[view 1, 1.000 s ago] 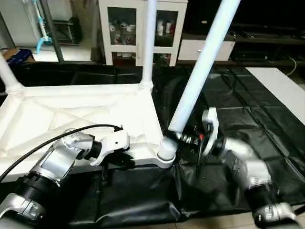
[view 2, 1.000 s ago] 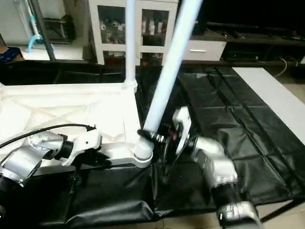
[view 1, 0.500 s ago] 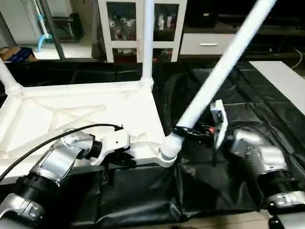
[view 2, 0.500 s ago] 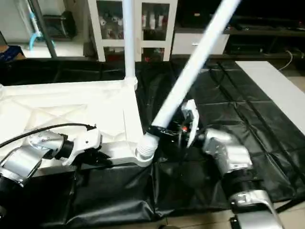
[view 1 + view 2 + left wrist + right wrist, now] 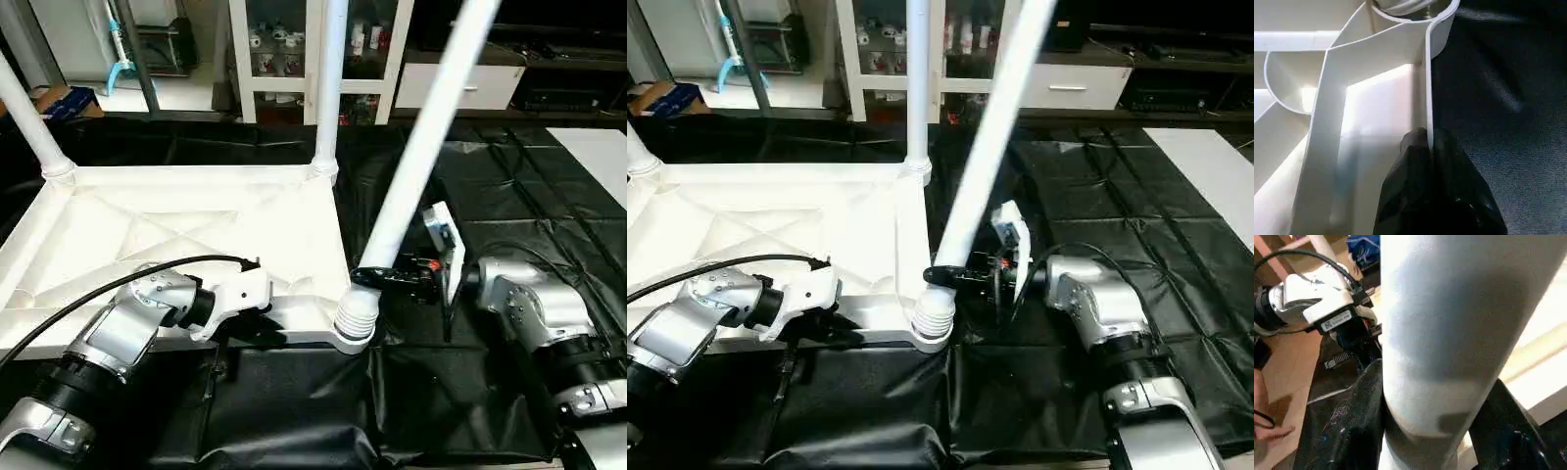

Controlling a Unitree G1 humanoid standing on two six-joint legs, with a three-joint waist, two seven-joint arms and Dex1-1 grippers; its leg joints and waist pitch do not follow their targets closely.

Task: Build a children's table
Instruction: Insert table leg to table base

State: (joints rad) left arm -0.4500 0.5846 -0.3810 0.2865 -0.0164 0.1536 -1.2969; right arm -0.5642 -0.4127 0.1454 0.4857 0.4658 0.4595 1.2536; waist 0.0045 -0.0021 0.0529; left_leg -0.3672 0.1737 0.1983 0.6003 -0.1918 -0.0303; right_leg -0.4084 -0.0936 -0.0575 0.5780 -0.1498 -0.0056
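Table cover: a black sheet (image 5: 470, 392), creased and shiny, lies spread over the table top across the near and right side of the scene.
White panel: a flat white board (image 5: 600, 157) lies on the black sheet at the far right.
Cabinet: a white cabinet (image 5: 284, 49) with glass doors stands at the back; small bottles and jars sit on its shelves.
Drawer unit: a low white drawer front (image 5: 460, 88) with a metal handle, just right of the cabinet.
Box: a cardboard box (image 5: 61, 100) with something blue on it, on the floor at back left.
Dark shelf: low black furniture (image 5: 578, 83) along the back right; its contents are too dim to tell.
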